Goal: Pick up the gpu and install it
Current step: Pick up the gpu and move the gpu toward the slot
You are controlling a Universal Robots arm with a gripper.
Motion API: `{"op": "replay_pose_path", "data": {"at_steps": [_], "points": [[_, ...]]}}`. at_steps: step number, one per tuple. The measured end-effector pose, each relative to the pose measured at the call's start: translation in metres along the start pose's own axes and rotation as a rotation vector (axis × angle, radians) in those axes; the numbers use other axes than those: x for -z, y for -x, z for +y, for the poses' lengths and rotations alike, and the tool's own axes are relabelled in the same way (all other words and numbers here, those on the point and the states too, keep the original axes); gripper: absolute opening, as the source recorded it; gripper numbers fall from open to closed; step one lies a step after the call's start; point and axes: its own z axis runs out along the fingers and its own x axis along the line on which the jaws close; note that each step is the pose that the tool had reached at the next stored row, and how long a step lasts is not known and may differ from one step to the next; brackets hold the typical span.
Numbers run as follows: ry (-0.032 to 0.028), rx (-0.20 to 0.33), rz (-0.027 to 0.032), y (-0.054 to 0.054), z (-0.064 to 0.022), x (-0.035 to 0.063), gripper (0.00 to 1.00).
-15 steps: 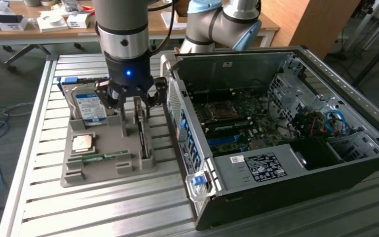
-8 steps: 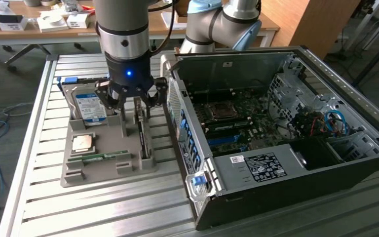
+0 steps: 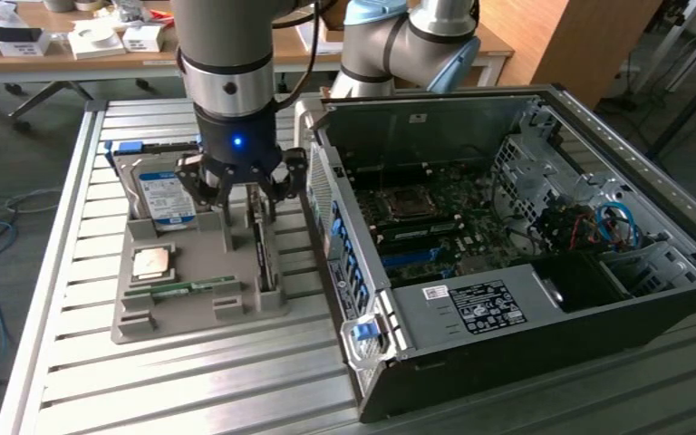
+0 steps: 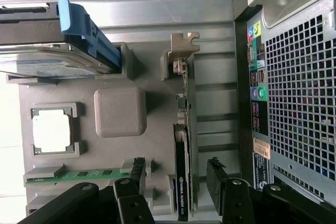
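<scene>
The gpu (image 3: 264,256) stands on edge in a slot of the grey holder tray (image 3: 191,319); it is a thin dark card. In the wrist view the gpu (image 4: 181,145) appears edge-on, with its silvery bracket (image 4: 182,46) at the far end. My gripper (image 3: 238,201) hangs just above the card's end away from the bracket. In the wrist view the gripper (image 4: 177,176) is open, one black finger (image 4: 137,173) on one side of the card and the other finger (image 4: 217,176) on the opposite side. Neither touches the card.
The holder tray also carries a hard drive (image 3: 164,195) with a blue clip, a square processor (image 3: 155,262) and a green memory stick (image 3: 186,287). The open computer case (image 3: 590,299) lies close beside the tray at the exterior view's right, its motherboard (image 3: 433,222) exposed.
</scene>
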Motion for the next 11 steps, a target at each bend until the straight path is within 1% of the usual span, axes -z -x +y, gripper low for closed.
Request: {"op": "replay_pose_path", "data": {"at_steps": [11], "points": [[0.0000, 0.000, 0.0000, 0.000, -0.0006, -0.0135, 0.59]]}}
